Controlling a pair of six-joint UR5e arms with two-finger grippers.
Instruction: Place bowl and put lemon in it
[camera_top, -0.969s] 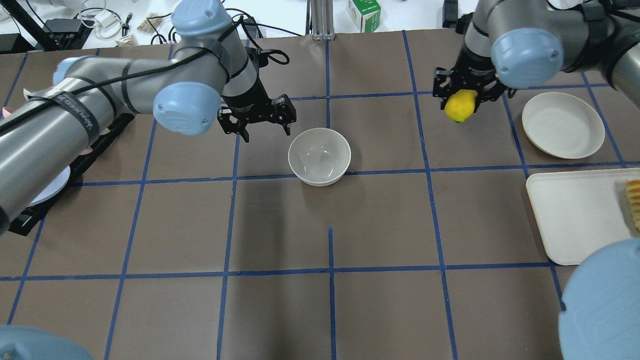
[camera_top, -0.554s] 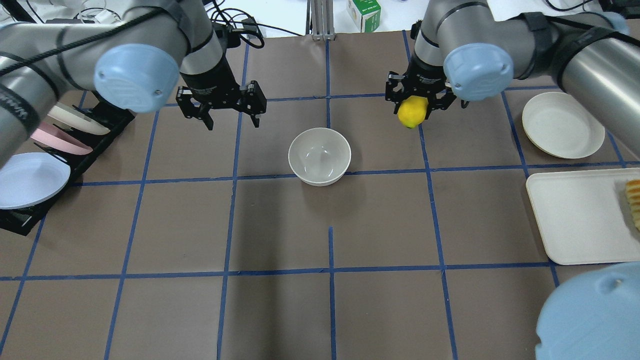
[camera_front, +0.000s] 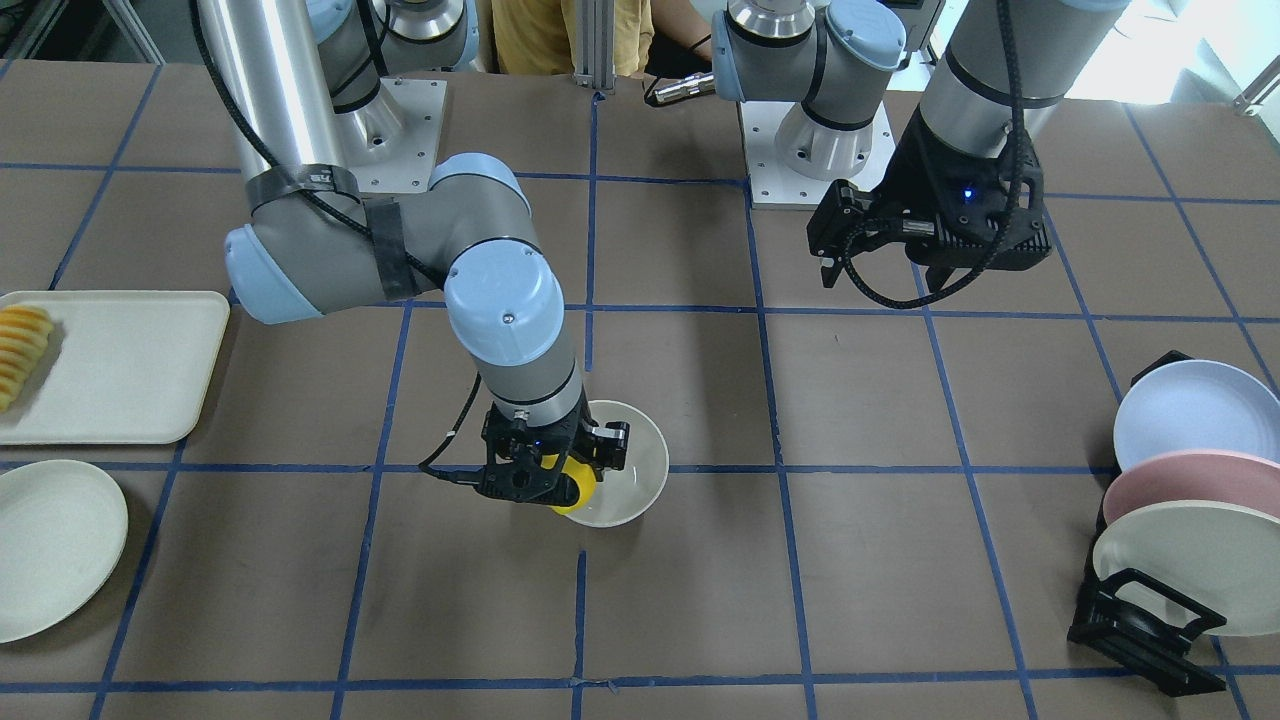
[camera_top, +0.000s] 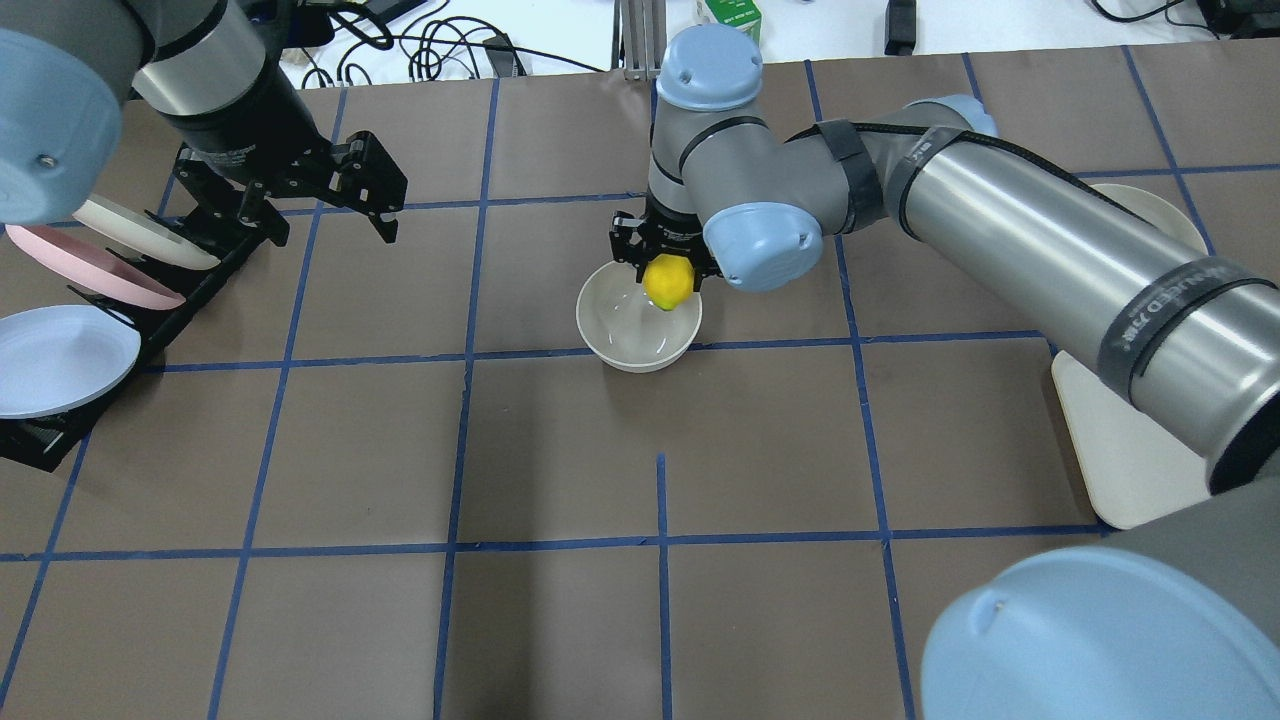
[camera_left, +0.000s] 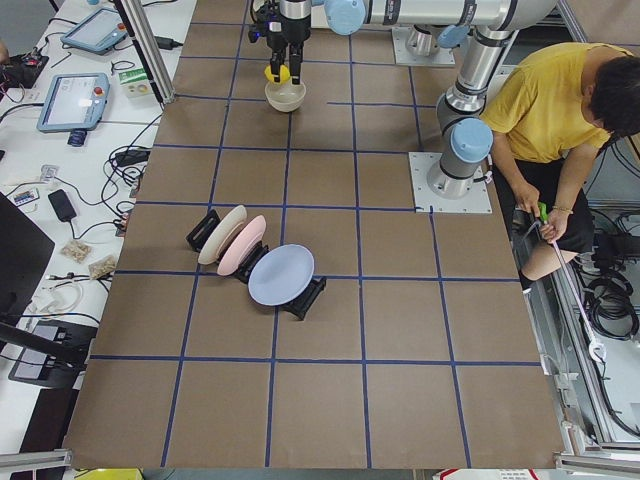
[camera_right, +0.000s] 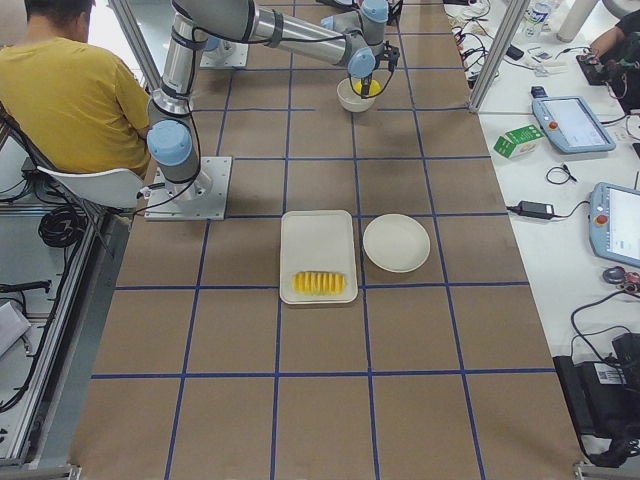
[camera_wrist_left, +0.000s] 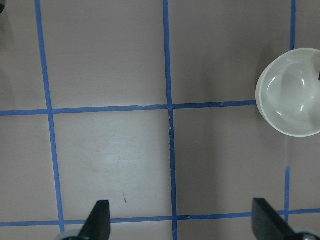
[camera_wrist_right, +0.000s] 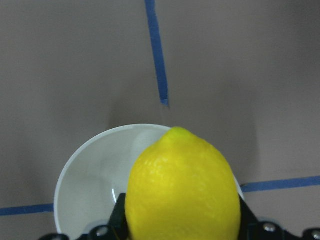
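Note:
The off-white bowl (camera_top: 632, 335) stands upright near the table's middle; it also shows in the front view (camera_front: 640, 470), the left wrist view (camera_wrist_left: 292, 95) and the right wrist view (camera_wrist_right: 92, 185). My right gripper (camera_top: 665, 275) is shut on the yellow lemon (camera_top: 668, 282) and holds it over the bowl's far right rim, above the inside. The lemon fills the right wrist view (camera_wrist_right: 182, 192) and shows in the front view (camera_front: 570, 492). My left gripper (camera_top: 315, 215) is open and empty, raised at the far left, well away from the bowl; its fingertips (camera_wrist_left: 100, 217) show wide apart.
A black rack with white, pink and pale blue plates (camera_top: 60, 355) stands at the left edge. A cream tray (camera_front: 120, 365) with a ridged golden bread roll and a flat cream plate (camera_front: 50, 545) lie on the robot's right side. A person (camera_left: 555, 110) sits behind the robot.
My right gripper carried the lemon leftward from the right half to over the bowl. My left gripper drew back to the far left, still open. The bowl stayed put.

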